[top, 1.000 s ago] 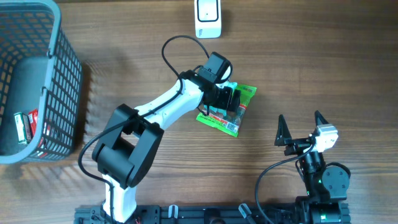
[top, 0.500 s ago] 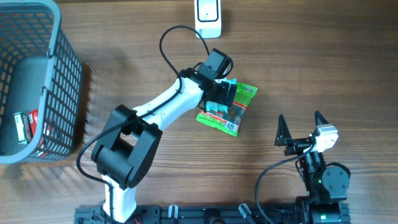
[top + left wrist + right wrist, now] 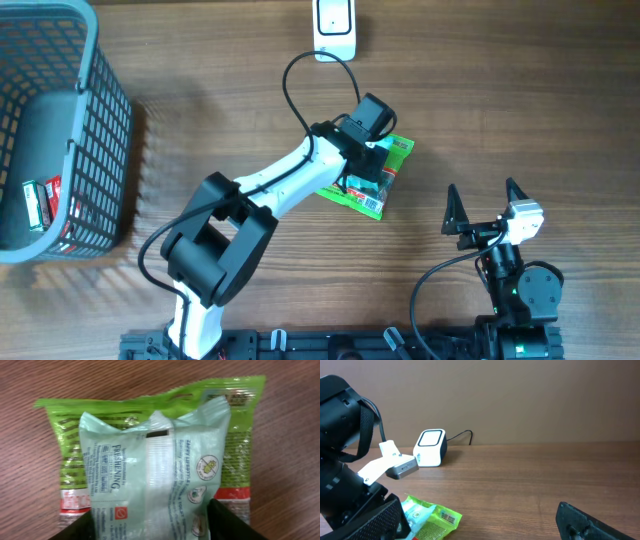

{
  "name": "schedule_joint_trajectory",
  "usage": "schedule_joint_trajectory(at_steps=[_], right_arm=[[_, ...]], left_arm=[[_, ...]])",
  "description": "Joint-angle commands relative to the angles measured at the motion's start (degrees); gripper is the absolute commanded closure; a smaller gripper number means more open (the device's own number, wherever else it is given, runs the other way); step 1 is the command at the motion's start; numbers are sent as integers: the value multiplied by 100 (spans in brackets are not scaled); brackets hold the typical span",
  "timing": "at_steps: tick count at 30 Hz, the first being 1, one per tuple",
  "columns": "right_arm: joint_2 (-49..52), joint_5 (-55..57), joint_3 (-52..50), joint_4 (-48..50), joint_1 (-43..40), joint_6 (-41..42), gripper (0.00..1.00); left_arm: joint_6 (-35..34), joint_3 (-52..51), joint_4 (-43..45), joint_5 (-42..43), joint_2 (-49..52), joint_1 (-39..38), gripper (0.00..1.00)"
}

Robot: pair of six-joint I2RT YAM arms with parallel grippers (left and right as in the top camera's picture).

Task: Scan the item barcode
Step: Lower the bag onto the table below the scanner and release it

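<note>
A pale mint wipes packet [image 3: 155, 470] lies on top of a bright green snack packet [image 3: 65, 440] on the wooden table. My left gripper [image 3: 150, 527] is over them, its black fingers [image 3: 227, 522] pressed against both long sides of the mint packet. From overhead, the left gripper [image 3: 374, 162] covers most of the mint packet, and the green packet [image 3: 398, 150] sticks out with a white barcode label [image 3: 373, 206] at its near end. The white scanner [image 3: 335, 25] stands at the far edge. My right gripper [image 3: 482, 190] is open, right of the packets, holding nothing.
A grey mesh basket [image 3: 100, 100] stands at the far left with a red and white box [image 3: 45, 200] inside. The scanner [image 3: 430, 447] and its cable show in the right wrist view, with the green packet [image 3: 440, 520] low at the left.
My left gripper has turned in place over the packets and its jaws have come in from wide open onto the mint packet. The right arm has not moved.
</note>
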Motion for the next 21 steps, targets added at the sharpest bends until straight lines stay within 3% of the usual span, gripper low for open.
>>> schedule_joint_trajectory(at_steps=[1,5,9,11,13,17,19,21], right_arm=[[-4,-9,-7,33,-17,-17,0],[-4,-9,-7,33,-17,-20,0],[-4,-9,-7,33,-17,-20,0],[-4,-9,-7,33,-17,-15,0],[-4,-9,-7,33,-17,-17,0],[-4,-9,-7,33,-17,-17,0],[-4,-9,-7,33,-17,-17,1],[-4,-9,-7,33,-17,-17,0]], left_arm=[[55,142,-28,-490,-61,-50,59],[48,146,-48,-424,-354,-81,60],[42,133,-74,-402,-334,-142,34],[26,94,-70,-251,-321,-142,7],[35,85,-70,-205,-293,-142,0],[52,317,-142,-892,-481,-79,1],[22,485,-221,-890,-671,15,11],[-17,525,-223,-485,-857,107,34]])
